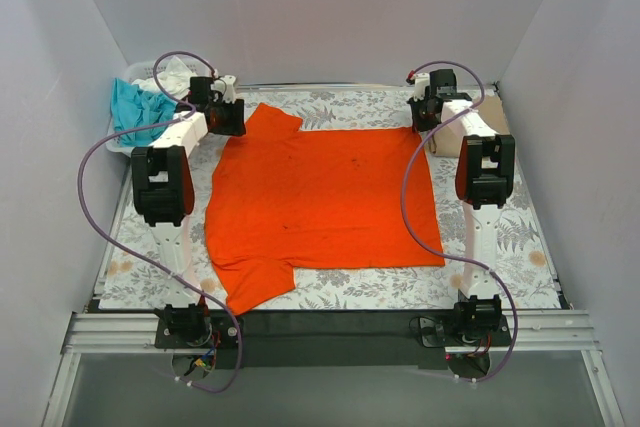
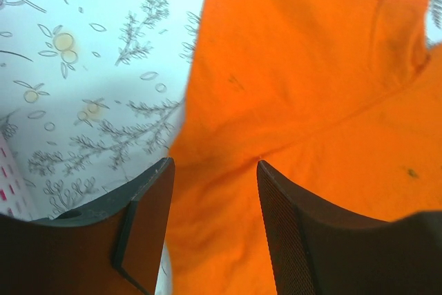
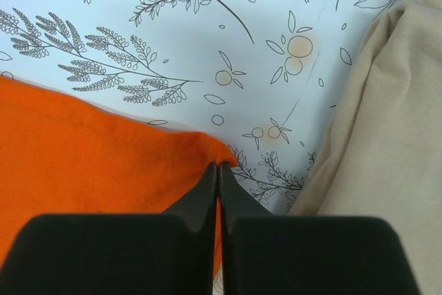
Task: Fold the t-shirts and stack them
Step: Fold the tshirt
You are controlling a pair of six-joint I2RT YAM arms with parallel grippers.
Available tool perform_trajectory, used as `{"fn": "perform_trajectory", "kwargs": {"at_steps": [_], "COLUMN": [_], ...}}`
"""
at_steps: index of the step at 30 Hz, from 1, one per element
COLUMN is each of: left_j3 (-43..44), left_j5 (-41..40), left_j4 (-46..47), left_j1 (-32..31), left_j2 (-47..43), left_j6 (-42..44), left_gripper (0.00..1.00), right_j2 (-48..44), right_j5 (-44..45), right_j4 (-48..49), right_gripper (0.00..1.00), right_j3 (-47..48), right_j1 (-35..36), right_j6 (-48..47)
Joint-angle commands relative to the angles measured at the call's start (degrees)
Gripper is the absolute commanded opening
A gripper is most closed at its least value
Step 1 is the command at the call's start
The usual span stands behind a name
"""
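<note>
Lying flat on the floral worktop, the orange t-shirt is spread out with its hem to the right. Its two short sleeves are at the left, one toward the far edge and one toward the near edge.

On the left arm the jaws stand wide apart over the far sleeve, where it joins the body of the shirt. Orange cloth shows in the gap between them, and I cannot tell whether their tips touch it.

On the right arm the jaws are pressed together on the far right corner of the orange t-shirt, with a thin sliver of orange cloth showing between them.

Near that corner, further right, lies a tan t-shirt. It is apart from the orange one, with a strip of bare worktop between them.

At the far left corner a white basket holds a teal t-shirt and a white t-shirt, bunched together, the teal one nearer the arms.
</note>
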Motion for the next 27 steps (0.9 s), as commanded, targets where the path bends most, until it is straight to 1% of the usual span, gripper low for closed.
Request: {"fn": "perform_trajectory", "kwargs": {"at_steps": [1,3,11,17,21,27], "left_j3": [5.03,6.61,11.18,12.59,13.73,15.85], "left_j5": [-2.15,-1.97,-1.62,2.42,3.74,6.29], "left_j4": [-1.34,-1.34,-1.78,-1.69,-1.69,-2.83], "left_j1": [0.43,2.53,2.62,2.53,2.54,2.62], "left_j2": [1.67,3.43,9.15,11.00,12.05,13.63], "left_j6": [-1.38,-1.82,-2.26,-3.75,-4.37,-5.07], "left_gripper": [0.48,0.48,0.47,0.43,0.37,0.23], "right_j2": [2.05,1.52,0.55,0.64,0.73,0.37], "right_j5": [-0.63,-0.89,-2.39,-2.12,-2.38,-2.91], "right_j4": [-1.45,-1.45,-1.45,-1.45,-1.53,-1.53], "right_gripper": [0.01,0.01,0.01,0.01,0.01,0.01], "right_j3": [0.03,-0.23,0.03,0.03,0.38,0.74], "right_j1": [0.03,0.12,0.03,0.03,0.12,0.03], "right_j6": [0.12,-0.50,-0.50,-1.03,-1.11,-1.20]}}
